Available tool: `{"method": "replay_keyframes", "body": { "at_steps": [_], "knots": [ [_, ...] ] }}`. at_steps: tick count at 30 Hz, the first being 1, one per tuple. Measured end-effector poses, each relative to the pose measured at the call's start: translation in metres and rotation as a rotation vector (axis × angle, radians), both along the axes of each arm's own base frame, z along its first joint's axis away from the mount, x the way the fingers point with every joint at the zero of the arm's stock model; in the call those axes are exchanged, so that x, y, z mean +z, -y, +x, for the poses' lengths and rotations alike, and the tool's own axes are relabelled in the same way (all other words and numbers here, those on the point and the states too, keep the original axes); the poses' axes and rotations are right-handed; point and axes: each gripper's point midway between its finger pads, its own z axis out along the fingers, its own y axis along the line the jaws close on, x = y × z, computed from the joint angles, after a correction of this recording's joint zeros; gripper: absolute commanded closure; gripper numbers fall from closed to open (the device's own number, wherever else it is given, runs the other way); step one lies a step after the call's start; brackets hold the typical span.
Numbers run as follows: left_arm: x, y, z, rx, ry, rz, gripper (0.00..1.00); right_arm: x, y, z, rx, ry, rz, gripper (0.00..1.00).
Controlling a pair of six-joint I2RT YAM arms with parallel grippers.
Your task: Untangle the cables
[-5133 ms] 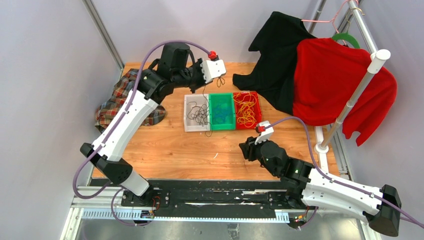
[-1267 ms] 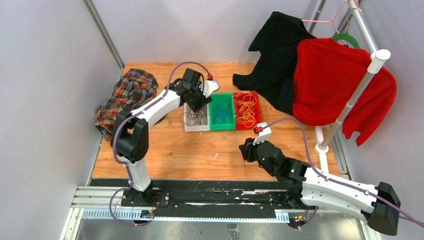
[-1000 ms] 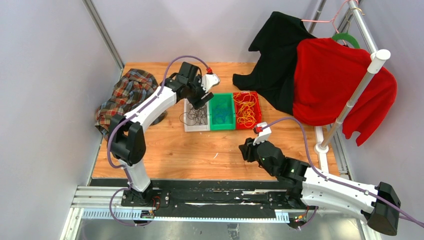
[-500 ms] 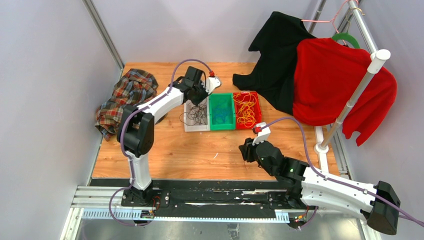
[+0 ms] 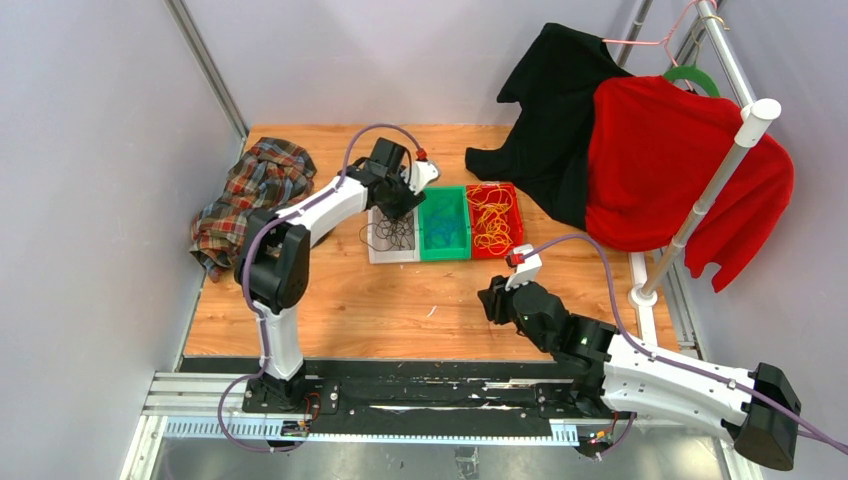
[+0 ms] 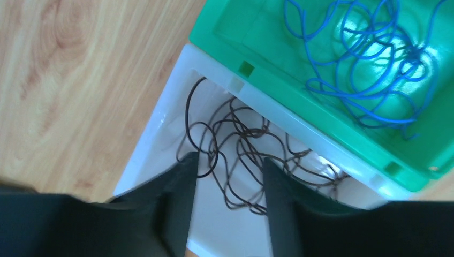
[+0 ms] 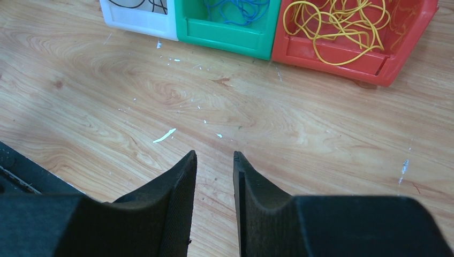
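Note:
The cables lie sorted in three small bins at the table's middle. Black cables fill the white bin, blue cables the green bin, yellow cables the red bin. My left gripper hangs low over the white bin, open. In the left wrist view the black cables lie loose between and below the left gripper, gripped by neither finger. My right gripper hovers over bare wood in front of the bins, slightly open and empty.
A plaid cloth lies at the table's left edge. A black garment and a red garment hang from a rack with a white pole at the right. A small white scrap lies on the wood.
My left gripper dropped toward the white bin, already closed on a black cable, and now stands open over the black cables. The right arm has not moved.

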Motion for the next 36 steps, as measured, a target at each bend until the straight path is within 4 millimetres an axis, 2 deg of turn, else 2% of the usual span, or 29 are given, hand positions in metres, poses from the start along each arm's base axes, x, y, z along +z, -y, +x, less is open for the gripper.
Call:
{"method": "replay_keyframes", "body": {
  "at_steps": [3,4,5,6,9,13,14,16,18,22,26,29,33,36],
  "knots": [
    [0.015,0.002,-0.008,-0.007,-0.026,-0.029,0.12,0.001,0.0,0.0,0.0,0.002,0.002,0.54],
    [0.027,0.002,-0.011,-0.006,-0.03,-0.052,0.05,0.001,0.0,0.0,0.001,0.003,0.001,0.49],
    [0.037,0.002,-0.013,-0.009,-0.025,-0.067,0.01,0.001,0.0,0.0,0.002,0.004,-0.001,0.42],
    [0.054,0.001,-0.016,-0.007,-0.015,-0.095,0.02,0.001,0.0,0.0,0.002,0.004,-0.001,0.32],
    [0.106,-0.008,-0.024,0.01,0.041,-0.184,0.02,0.001,0.001,0.001,0.002,0.009,-0.009,0.29],
    [0.169,-0.039,-0.038,0.078,0.129,-0.323,0.02,0.0,0.007,0.006,-0.027,0.032,-0.042,0.28],
    [0.178,-0.053,-0.043,0.112,0.143,-0.358,0.02,-0.001,0.009,0.009,-0.041,0.04,-0.057,0.28],
    [0.182,-0.078,-0.052,0.176,0.168,-0.401,0.02,0.0,0.022,0.019,-0.105,0.066,-0.102,0.27],
    [0.169,-0.104,-0.064,0.248,0.175,-0.423,0.02,0.005,0.04,0.032,-0.203,0.094,-0.14,0.27],
    [0.105,-0.14,-0.092,0.378,0.113,-0.433,0.02,0.026,0.092,0.059,-0.46,0.166,-0.209,0.27],
    [0.044,-0.161,-0.107,0.484,0.102,-0.471,0.02,0.033,0.162,0.072,-0.756,0.195,-0.306,0.26],
    [-0.002,-0.166,-0.12,0.535,0.091,-0.485,0.02,0.024,0.209,0.073,-0.921,0.165,-0.379,0.26],
    [-0.034,-0.17,-0.127,0.58,0.109,-0.49,0.02,-0.001,0.258,0.072,-1.061,0.071,-0.445,0.25],
    [-0.035,-0.175,-0.119,0.611,0.16,-0.498,0.02,-0.012,0.272,0.075,-1.09,0.054,-0.474,0.25]
  ]
}}
